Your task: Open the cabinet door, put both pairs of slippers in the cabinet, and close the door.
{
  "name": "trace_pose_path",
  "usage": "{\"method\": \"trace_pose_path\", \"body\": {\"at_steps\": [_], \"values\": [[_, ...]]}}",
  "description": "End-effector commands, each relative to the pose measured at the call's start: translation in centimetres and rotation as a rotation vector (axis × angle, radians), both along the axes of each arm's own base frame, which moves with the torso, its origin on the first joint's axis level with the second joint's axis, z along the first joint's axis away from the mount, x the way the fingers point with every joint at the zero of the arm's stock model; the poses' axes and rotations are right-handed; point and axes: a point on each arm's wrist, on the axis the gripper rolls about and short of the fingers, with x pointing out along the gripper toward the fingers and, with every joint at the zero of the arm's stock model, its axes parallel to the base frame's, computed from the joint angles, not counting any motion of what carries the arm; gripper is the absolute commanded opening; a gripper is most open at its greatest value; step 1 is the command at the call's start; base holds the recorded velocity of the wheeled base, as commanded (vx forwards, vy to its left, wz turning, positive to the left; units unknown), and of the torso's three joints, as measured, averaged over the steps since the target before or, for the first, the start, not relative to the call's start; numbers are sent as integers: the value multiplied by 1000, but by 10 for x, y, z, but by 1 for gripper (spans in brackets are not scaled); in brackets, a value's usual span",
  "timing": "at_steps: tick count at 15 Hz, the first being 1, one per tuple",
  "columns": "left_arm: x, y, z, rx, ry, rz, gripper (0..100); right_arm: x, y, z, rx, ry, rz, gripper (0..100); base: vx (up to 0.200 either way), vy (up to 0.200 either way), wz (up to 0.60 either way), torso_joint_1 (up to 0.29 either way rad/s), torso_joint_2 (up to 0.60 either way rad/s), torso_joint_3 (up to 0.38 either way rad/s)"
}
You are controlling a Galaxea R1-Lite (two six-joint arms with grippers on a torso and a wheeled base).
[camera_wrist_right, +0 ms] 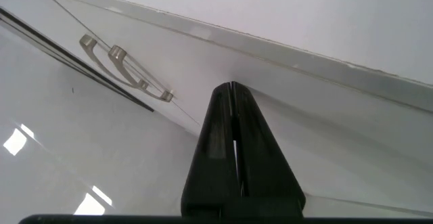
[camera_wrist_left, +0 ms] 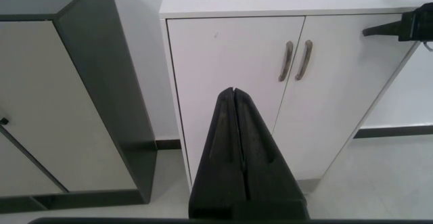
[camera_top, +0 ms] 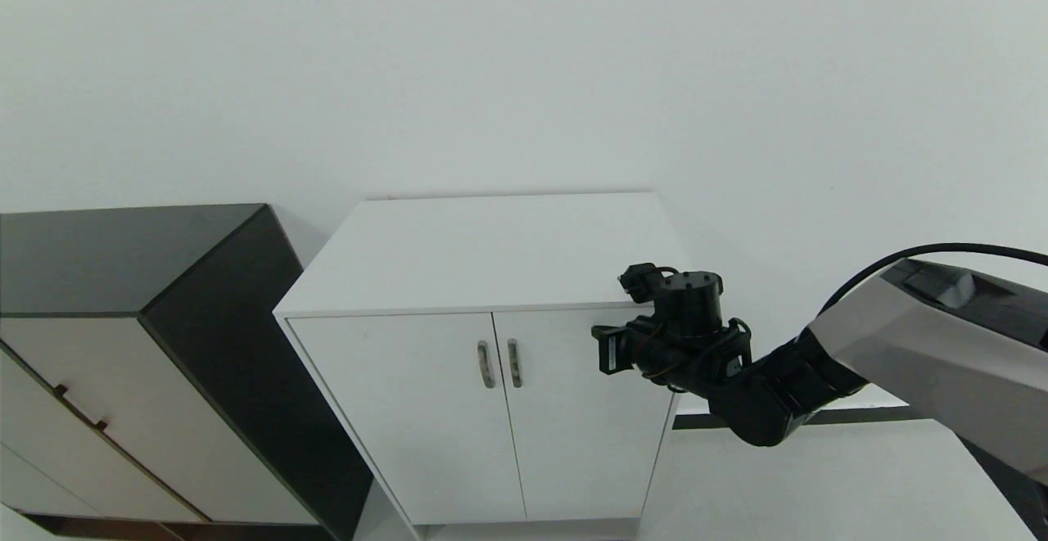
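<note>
The white cabinet [camera_top: 483,254] stands against the wall with both doors closed. Two metal handles [camera_top: 499,363] sit side by side at the middle seam; they also show in the left wrist view [camera_wrist_left: 295,60] and the right wrist view [camera_wrist_right: 125,68]. My right gripper [camera_top: 603,353] hangs in front of the upper part of the right door [camera_top: 581,435], right of the handles, with its fingers [camera_wrist_right: 223,116] pressed together and nothing between them. My left gripper [camera_wrist_left: 233,92] is shut and empty, held back from the cabinet and facing the left door [camera_wrist_left: 230,55].
A lower cabinet with a dark side and beige fronts [camera_top: 205,320] stands close to the left of the white one. A white wall rises behind both. Pale floor and a dark skirting strip [camera_top: 819,418] lie to the right.
</note>
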Motion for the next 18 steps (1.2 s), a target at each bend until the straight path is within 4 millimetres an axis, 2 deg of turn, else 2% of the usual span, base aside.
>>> {"method": "trace_pose_path", "body": {"at_steps": [1,5,8,9,10,14,15,17,18], "values": [[0,0,0,0,0,0,0,-9,-1,8,4,-6,9,0,0,0,0,0,0,0],[0,0,0,0,0,0,0,-46,-13,25,-1,0,36,0,0,0,0,0,0,0],[0,0,0,0,0,0,0,-84,-41,32,-12,5,34,0,0,0,0,0,0,0],[0,0,0,0,0,0,0,-91,-46,31,-18,14,31,0,0,0,0,0,0,0],[0,0,0,-2,0,0,0,-109,-62,31,-43,36,0,0,0,0,0,0,0,0],[0,0,0,-5,0,0,0,-155,-110,21,-137,86,-62,0,0,0,0,0,0,0],[0,0,0,-5,0,0,0,-162,-115,18,-159,96,-62,0,0,0,0,0,0,0],[0,0,0,-5,0,2,0,-194,-137,4,-245,136,-65,0,0,0,0,0,0,0],[0,0,0,-5,0,0,0,-200,-142,1,-264,144,-72,0,0,0,0,0,0,0]]}}
